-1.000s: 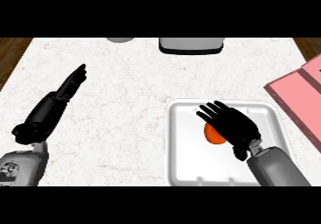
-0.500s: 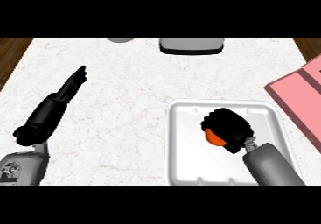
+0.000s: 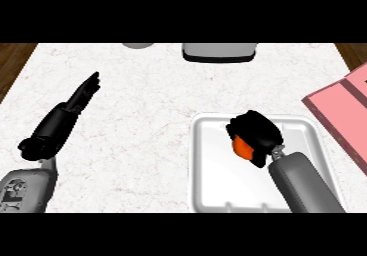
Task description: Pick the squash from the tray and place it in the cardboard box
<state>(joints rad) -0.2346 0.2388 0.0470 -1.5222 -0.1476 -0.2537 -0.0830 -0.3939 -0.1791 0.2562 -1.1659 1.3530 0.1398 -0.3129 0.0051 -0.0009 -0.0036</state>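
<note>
Now: squash in right hand, box lies to the right

1. I read the right hand (image 3: 254,131) as clamped on the squash (image 3: 243,147). Its fingers curl round it, and only an orange patch shows at the hand's near-left side.
2. Hand and squash sit over the far half of the white tray (image 3: 212,170). I cannot tell whether the squash touches the tray floor.
3. The fingers hide the squash's long axis, so I do not judge it.
4. The pink cardboard box (image 3: 341,112) lies right of the hand and slightly far, cut by the right edge. I judge the coming move to be a lift and a carry rightward over the tray's rim.
5. The left hand (image 3: 82,92) rests open at the left, fingers straight, well apart from tray and box. The right hand is nearer.
6. No brand or label is legible. Marks on the left forearm are too small to read.
</note>
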